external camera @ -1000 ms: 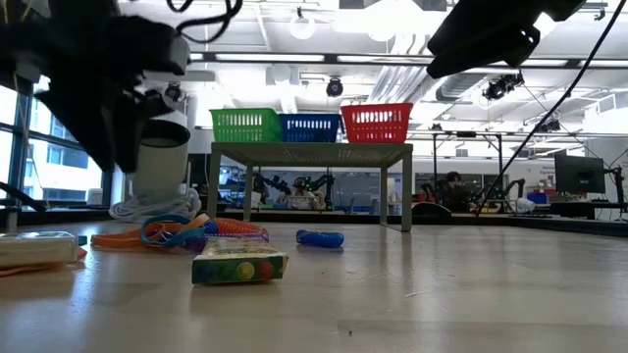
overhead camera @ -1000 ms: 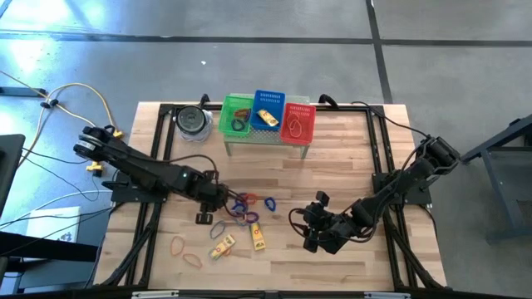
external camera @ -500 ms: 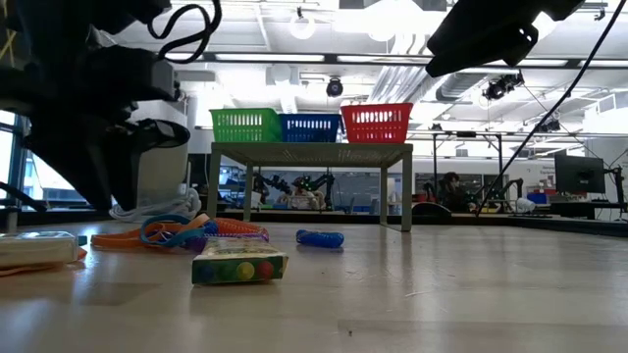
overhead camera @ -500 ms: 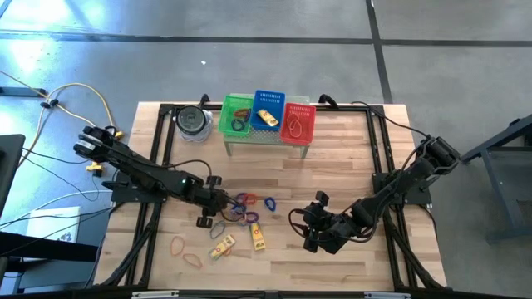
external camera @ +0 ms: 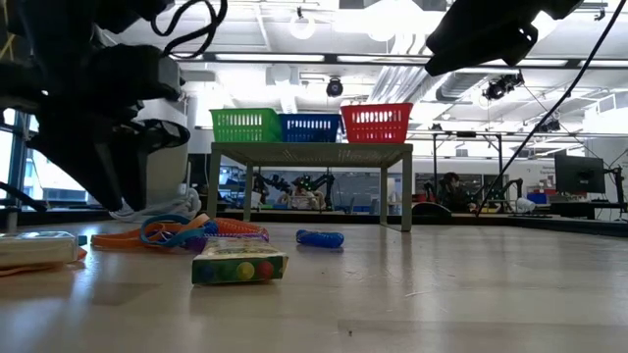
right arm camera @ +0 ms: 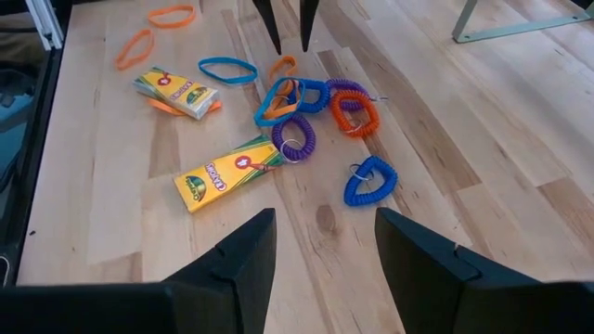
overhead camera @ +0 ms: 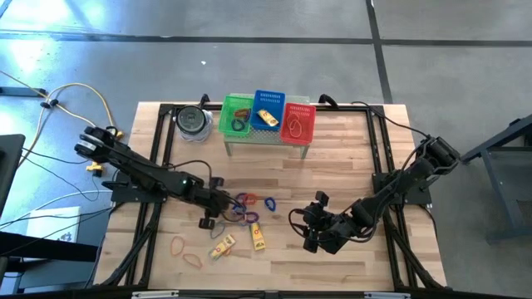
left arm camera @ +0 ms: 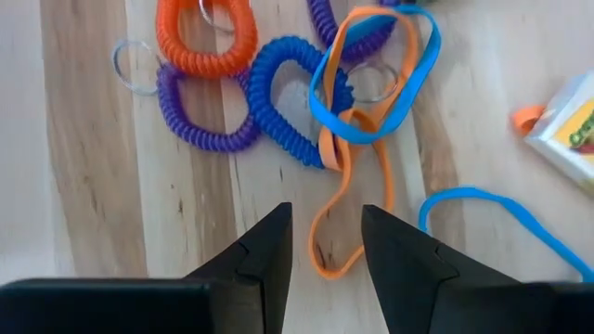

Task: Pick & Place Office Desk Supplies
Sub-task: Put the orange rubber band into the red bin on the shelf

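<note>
**Q:** Left hand [left arm camera: 325, 209], how did it stand?

**A:** Partly open, its fingers apart with nothing gripped. It hung low over the worktop [overhead camera: 349, 158], out in front of the basket stand [overhead camera: 266, 141] and toward the left arm's side of it, right at the heap of loops [overhead camera: 243, 203].

**Q:** And the right hand [right arm camera: 320, 223]?

**A:** Likewise partly open and empty. It was in front of the stand too, but toward the right arm's side and farther out, well apart from the heap.

**Q:** What did the stand carry?

**A:** Three mesh baskets in a row: the green basket [overhead camera: 236, 116] held dark loops, the blue basket [overhead camera: 268, 108] a yellow piece, and the red basket [overhead camera: 298, 121] a red loop. A round grey tin [overhead camera: 193, 121] stood just beside the stand, at the green end.

**Q:** Where were the loose supplies?

**A:** Two yellow boxes [right arm camera: 227, 172] lay far out from the stand, beyond the heap. In the heap a blue coil [left arm camera: 278, 102], an orange coil [left arm camera: 172, 46] and a purple coil [left arm camera: 200, 134] touched one another. A lone blue coil [right arm camera: 369, 181] lay a little apart from them. A flat blue band [left arm camera: 422, 65] crossed the blue coil, linked with a thin orange band [left arm camera: 325, 271]. That orange band lay on the wood under the gap between the left hand's fingers. Whether they touched it, I could not tell.
</note>
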